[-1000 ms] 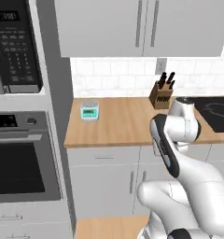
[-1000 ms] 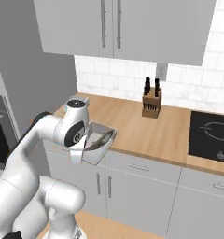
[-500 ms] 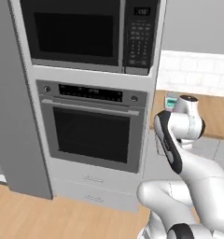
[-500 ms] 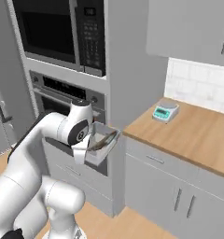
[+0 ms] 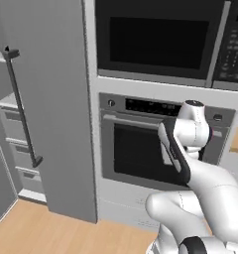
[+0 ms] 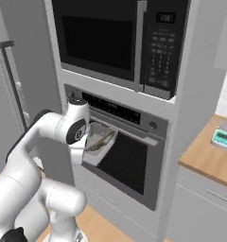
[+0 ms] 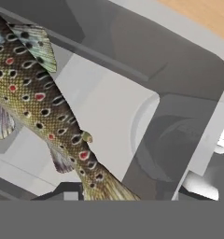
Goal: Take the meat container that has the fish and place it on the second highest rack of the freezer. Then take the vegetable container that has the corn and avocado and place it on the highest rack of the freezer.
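My gripper (image 6: pixel 88 144) is shut on the rim of the meat container (image 6: pixel 101 142), a clear grey rectangular tray held level in front of the oven door. In the hand view the fish (image 7: pixel 44 107), speckled olive-brown with red dots, lies slantwise across the tray's floor (image 7: pixel 109 107). The freezer (image 5: pixel 46 109) is the tall grey cabinet at the left of the left base view, with a dark vertical bar handle (image 5: pixel 22 106) and light-grey drawers (image 5: pixel 14 144) showing beside it. Its racks, the vegetable container, the corn and the avocado are out of view.
A black-glass wall oven (image 5: pixel 141 154) with a microwave (image 5: pixel 155 39) above it stands straight ahead, close behind the arm. At the right a wooden counter (image 6: pixel 205 158) carries a small teal scale (image 6: pixel 224 137). Wooden floor (image 5: pixel 36 228) lies open before the freezer.
The base has driven and turned left: both base views have swept from the counter past the oven to the freezer's edge. The tray stays in my gripper in the same pose.
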Controlling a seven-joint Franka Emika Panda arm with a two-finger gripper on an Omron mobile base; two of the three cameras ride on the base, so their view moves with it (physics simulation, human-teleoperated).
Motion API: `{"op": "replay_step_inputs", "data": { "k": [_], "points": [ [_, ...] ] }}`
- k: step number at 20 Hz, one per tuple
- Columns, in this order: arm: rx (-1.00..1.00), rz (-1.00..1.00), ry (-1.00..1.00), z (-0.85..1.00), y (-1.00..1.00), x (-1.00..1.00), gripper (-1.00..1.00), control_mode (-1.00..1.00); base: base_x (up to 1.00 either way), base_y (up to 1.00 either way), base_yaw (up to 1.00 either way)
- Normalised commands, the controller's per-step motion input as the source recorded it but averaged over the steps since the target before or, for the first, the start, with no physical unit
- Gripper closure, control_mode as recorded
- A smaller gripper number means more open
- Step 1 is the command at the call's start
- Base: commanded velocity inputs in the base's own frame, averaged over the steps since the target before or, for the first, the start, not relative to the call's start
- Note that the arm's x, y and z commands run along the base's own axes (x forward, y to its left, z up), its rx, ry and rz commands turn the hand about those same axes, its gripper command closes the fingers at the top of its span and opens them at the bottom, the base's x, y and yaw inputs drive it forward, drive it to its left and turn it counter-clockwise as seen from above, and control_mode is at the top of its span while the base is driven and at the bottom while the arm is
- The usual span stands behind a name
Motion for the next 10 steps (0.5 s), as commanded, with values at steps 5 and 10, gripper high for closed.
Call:
{"op": "replay_step_inputs", "data": {
  "k": [5,10],
  "points": [
    [0.0,0.0,0.0,0.0,0.0,0.0,1.0,1.0,-0.02,1.0,0.37],
    [0.0,0.0,0.0,0.0,0.0,0.0,1.0,1.0,0.05,1.0,0.31]
  ]
}}
